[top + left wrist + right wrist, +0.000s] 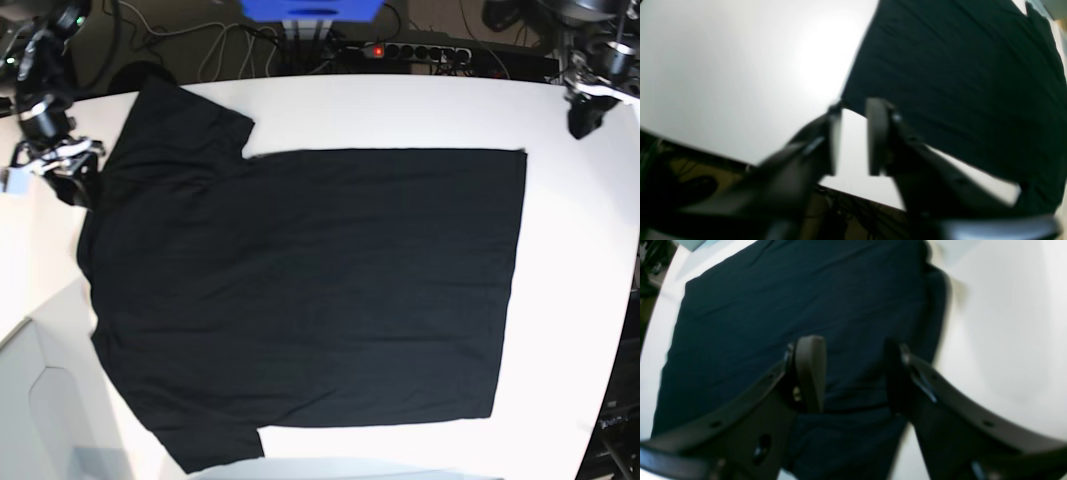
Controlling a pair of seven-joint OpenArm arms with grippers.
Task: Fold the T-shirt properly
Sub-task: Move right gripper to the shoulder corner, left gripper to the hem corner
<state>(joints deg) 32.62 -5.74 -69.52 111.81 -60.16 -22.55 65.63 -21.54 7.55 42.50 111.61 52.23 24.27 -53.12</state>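
Black T-shirt (310, 280) is lying spread flat across the white table (580, 280), both claws released and holding nothing.
Right gripper (853, 373) is hovering over the shoulder end with jaws apart; left gripper (853, 136) is sitting off the hem corner. Likely next: pinching matching edges, lifting evenly, keeping the cloth taut to avoid creasing.

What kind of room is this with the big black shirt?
Probably a robot lab or workshop. A black T-shirt lies spread on a white table, a robot claw sits at each end, and a power strip with tangled cables lies behind it.
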